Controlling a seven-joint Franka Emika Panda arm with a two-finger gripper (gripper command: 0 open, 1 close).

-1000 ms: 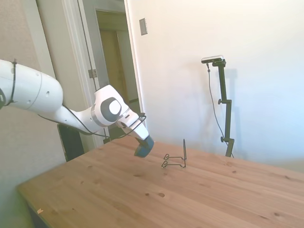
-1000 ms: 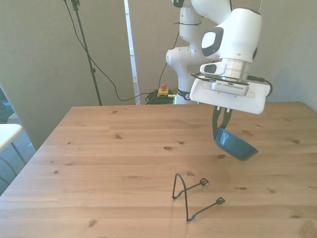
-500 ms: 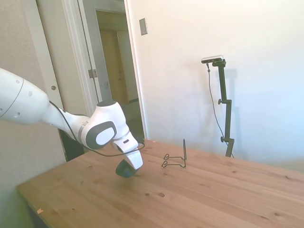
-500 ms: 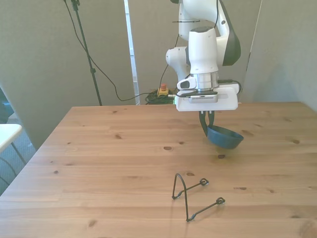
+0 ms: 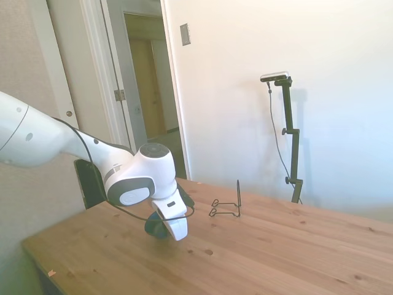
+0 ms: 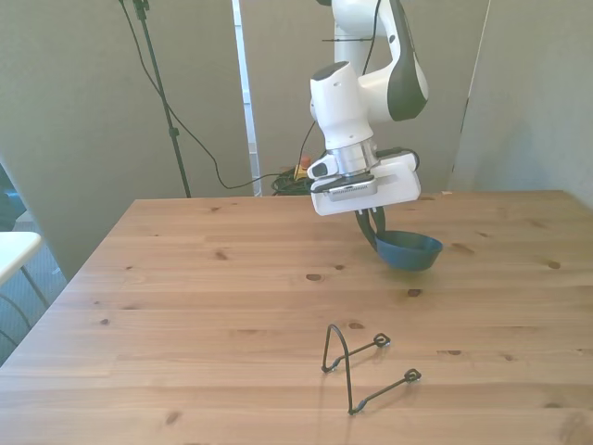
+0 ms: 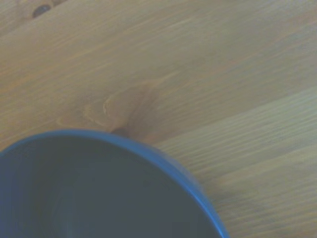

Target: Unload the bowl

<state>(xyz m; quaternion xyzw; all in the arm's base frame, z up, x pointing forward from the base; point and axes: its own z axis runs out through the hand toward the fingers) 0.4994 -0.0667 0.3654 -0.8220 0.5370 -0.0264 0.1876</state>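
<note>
In the front view, nearest the camera, a thin black wire rack [image 6: 363,365] stands on the wooden tabletop [image 6: 185,315], with nothing resting in it. Farther back and toward the front view's right, the blue bowl [image 6: 409,250] is held slightly tilted, well apart from the rack, its base at or just above the wood; contact cannot be told for certain. The gripper [image 6: 369,225] comes down at the bowl's rim on the side toward the front view's left, and its dark fingers [image 6: 365,227] are drawn narrow, pinching that rim.

In the side view the rack [image 5: 226,205] stands beyond the arm, and a good part of the bowl [image 5: 155,227] shows beside the white wrist, low at the tabletop [image 5: 276,252].

Close up, the wrist view shows the bowl's dark inside and blue rim [image 7: 148,154] over the blurred wood grain [image 7: 208,74].
</note>
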